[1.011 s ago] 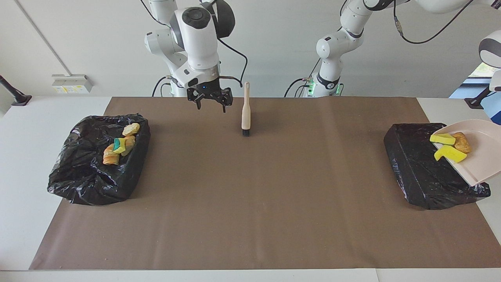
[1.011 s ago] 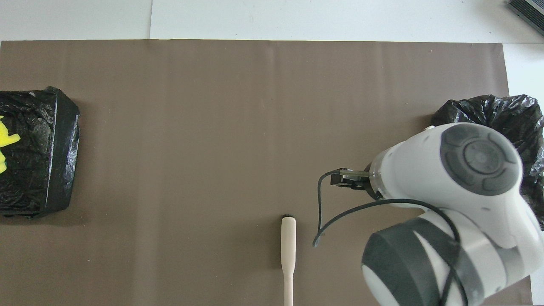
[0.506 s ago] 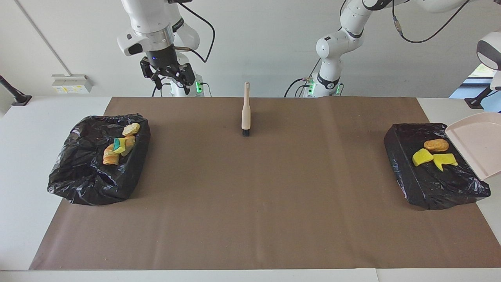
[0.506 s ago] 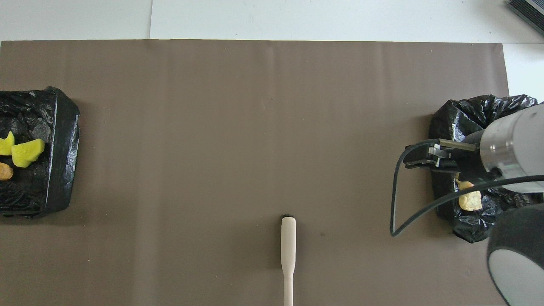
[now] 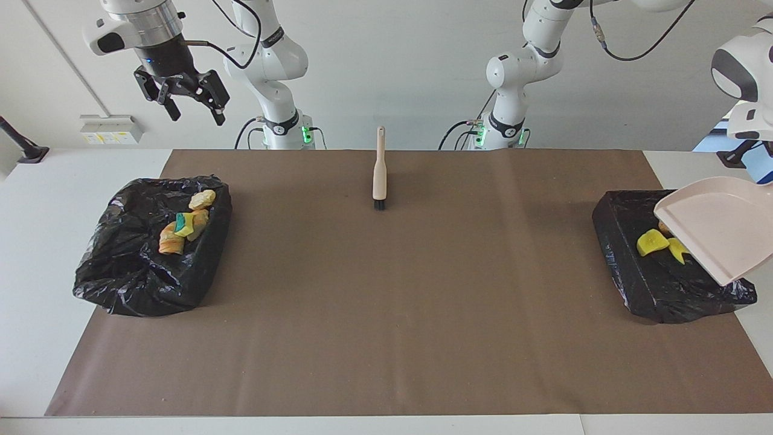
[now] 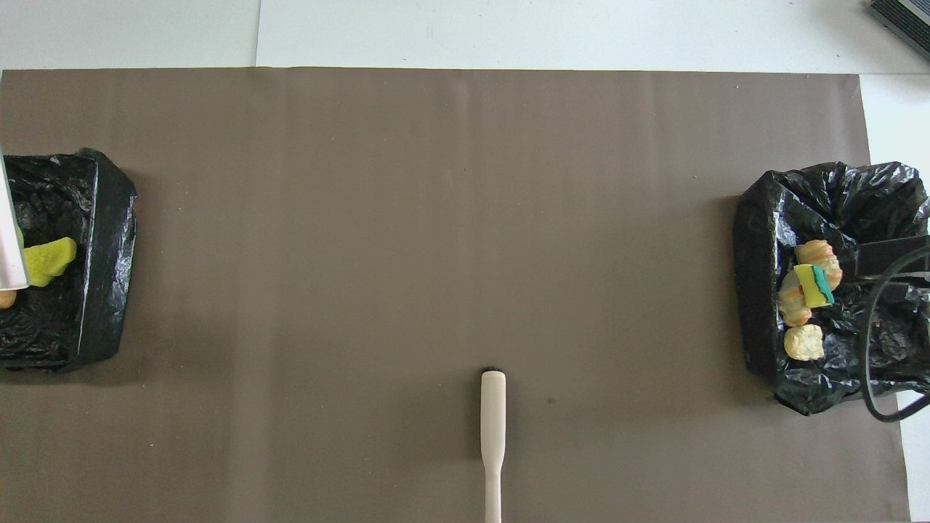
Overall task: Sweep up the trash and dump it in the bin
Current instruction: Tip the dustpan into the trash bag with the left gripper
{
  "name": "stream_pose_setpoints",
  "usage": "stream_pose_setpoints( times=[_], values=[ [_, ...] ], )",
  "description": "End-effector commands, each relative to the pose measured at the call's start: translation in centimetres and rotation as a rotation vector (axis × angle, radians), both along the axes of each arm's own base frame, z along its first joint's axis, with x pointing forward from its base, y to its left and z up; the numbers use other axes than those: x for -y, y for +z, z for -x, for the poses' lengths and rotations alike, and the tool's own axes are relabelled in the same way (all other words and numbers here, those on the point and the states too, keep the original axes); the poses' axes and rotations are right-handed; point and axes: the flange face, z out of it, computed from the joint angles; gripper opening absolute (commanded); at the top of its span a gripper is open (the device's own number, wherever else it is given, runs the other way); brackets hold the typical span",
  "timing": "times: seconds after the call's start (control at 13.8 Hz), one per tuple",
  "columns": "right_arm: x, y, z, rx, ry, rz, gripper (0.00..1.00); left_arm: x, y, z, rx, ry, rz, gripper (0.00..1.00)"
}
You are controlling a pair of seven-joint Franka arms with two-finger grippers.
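At the right arm's end of the desk [image 5: 36,199] sits a bin lined with a black bag [image 5: 130,272]. In it lie some trash pieces [image 5: 184,223]: bread bits and a yellow and green sponge, near the bin's edge that is closest to the middle of the desk. High over that corner of the desk hangs the right hand [image 5: 192,109]. Its two fingers [image 5: 172,110] stand apart and it carries nothing.

In the middle, close to the robots' edge of the desk, a small brush [image 5: 379,172] with a pale wooden handle lies on the brown paper [image 5: 386,314]. Its black bristles point away from the robots. Nothing touches it.

At the left arm's end sits a second black bin [image 5: 649,284]. Yellow sponge chunks [image 5: 651,243] lie inside it, and a bit of brown bread peeks out from under the pink dustpan [image 5: 718,229]. The dustpan hangs tilted over this bin, its open lip toward the middle of the desk. The pan looks empty. The left hand is out of sight past the edge of the view; it is clenched, and the dustpan must hang from it, though I cannot see the grip.
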Motion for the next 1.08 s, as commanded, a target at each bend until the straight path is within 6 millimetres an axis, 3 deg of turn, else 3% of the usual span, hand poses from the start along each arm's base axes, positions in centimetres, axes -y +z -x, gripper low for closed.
stream_pose_setpoints(
  times=[0.0,0.29,0.43,0.65,0.79,1.01],
  values=[
    [0.5,-0.4,1.3,-0.038,0.018,-0.003,1.0,5.8,-0.8,0.5,0.05,0.136,0.126,0.0],
    [1.6,-1.2,1.0,-0.043,0.084,-0.015,1.0,14.3,-2.2,0.6,0.127,0.34,0.309,0.0],
    [1.7,-1.3,1.1,-0.046,0.098,-0.014,1.0,20.8,-4.2,0.9,0.169,0.45,0.349,0.0],
    [1.1,-1.5,1.2,-0.054,0.102,-0.011,1.0,28.8,-6.1,1.5,0.21,0.648,0.468,0.0],
    [1.2,-1.6,1.3,-0.063,0.1,-0.012,1.0,35.3,-6.9,2.7,0.253,0.728,0.504,0.0],
    [1.2,-1.5,1.2,-0.057,0.1,-0.008,1.0,44.1,-9.7,4.1,0.272,0.903,0.571,0.0]
  ],
)
